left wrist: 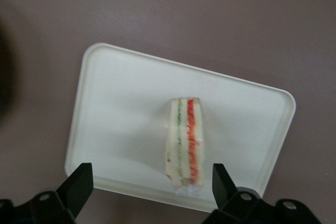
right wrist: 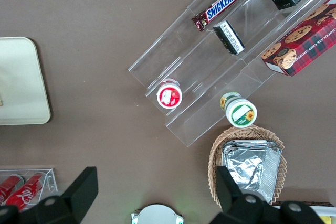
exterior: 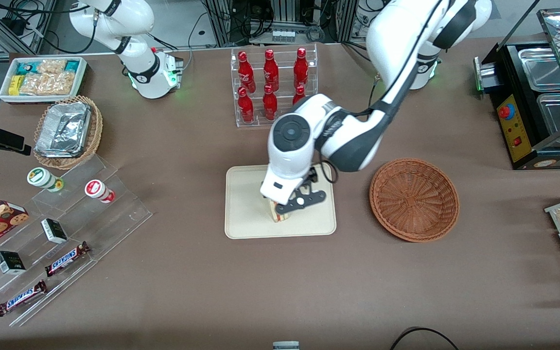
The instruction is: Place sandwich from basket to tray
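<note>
The sandwich [left wrist: 185, 142] stands on its edge on the tray [exterior: 247, 204], about midway between the near and far rims, with bare tray around it. The gripper [left wrist: 152, 184] hangs above it, fingers [left wrist: 79, 184] spread wide and clear of the bread. The basket [exterior: 414, 199] sits beside the tray, toward the working arm's end.

A brown-covered table [exterior: 280, 291] carries everything here. Near its middle lies the cream tray [exterior: 246, 204], and the left arm's gripper [exterior: 287, 208] hangs high over it, fingers spread apart. Just beside the tray, toward the working arm's end, sits the reddish woven basket [exterior: 414, 199]. Farther from the front camera than the tray stands a clear rack of red bottles [exterior: 272, 85]. Toward the parked arm's end lie a tan wicker basket with foil [exterior: 67, 132], a white bin of snack packets [exterior: 43, 78] and a clear stepped display stand [exterior: 61, 238]. At the working arm's end stands a black warmer cabinet [exterior: 537, 102].
</note>
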